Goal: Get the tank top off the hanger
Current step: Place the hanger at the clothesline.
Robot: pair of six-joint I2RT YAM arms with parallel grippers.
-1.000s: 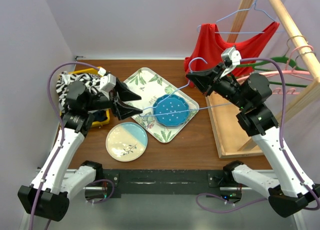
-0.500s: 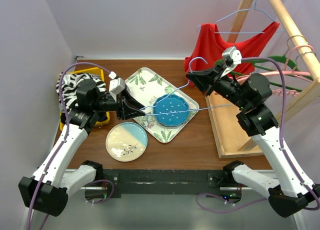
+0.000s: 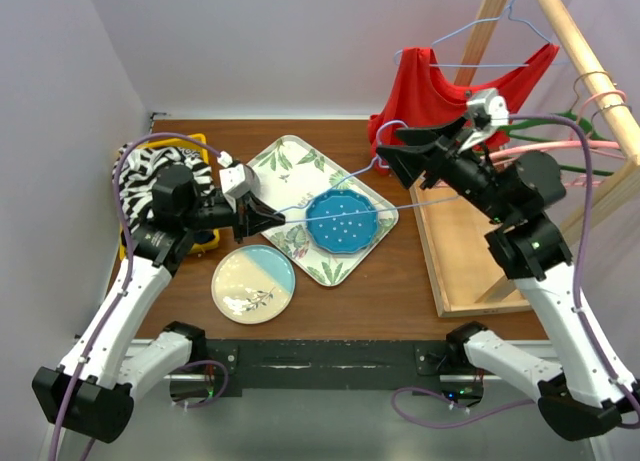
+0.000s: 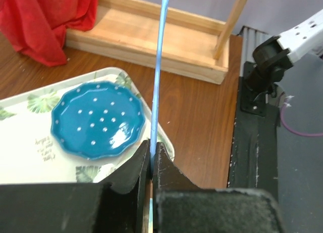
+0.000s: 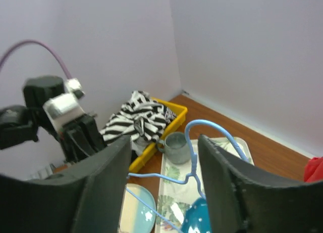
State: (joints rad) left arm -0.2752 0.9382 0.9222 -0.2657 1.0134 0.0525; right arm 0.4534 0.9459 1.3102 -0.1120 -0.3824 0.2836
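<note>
A bare light-blue wire hanger (image 3: 362,173) hangs level above the tray. My left gripper (image 3: 278,219) is shut on its left corner; in the left wrist view the wire (image 4: 160,66) is pinched between the jaw tips (image 4: 152,144). My right gripper (image 3: 392,149) stands open around the hook, and the hook (image 5: 190,147) sits free between its fingers (image 5: 164,142). A red tank top (image 3: 430,91) hangs on another wire hanger on the wooden rack. A black-and-white striped top (image 3: 145,166) lies bundled in the yellow bin (image 3: 205,243).
A leaf-print tray (image 3: 290,161) holds a blue dotted plate (image 3: 342,221) and a grey mug (image 5: 176,147). A cream-and-blue plate (image 3: 253,284) lies in front. The wooden rack base (image 3: 440,271) and green and pink hangers (image 3: 570,151) fill the right side.
My left gripper came down and shut on the hanger's left corner. My right gripper opened off the hook and rose slightly.
</note>
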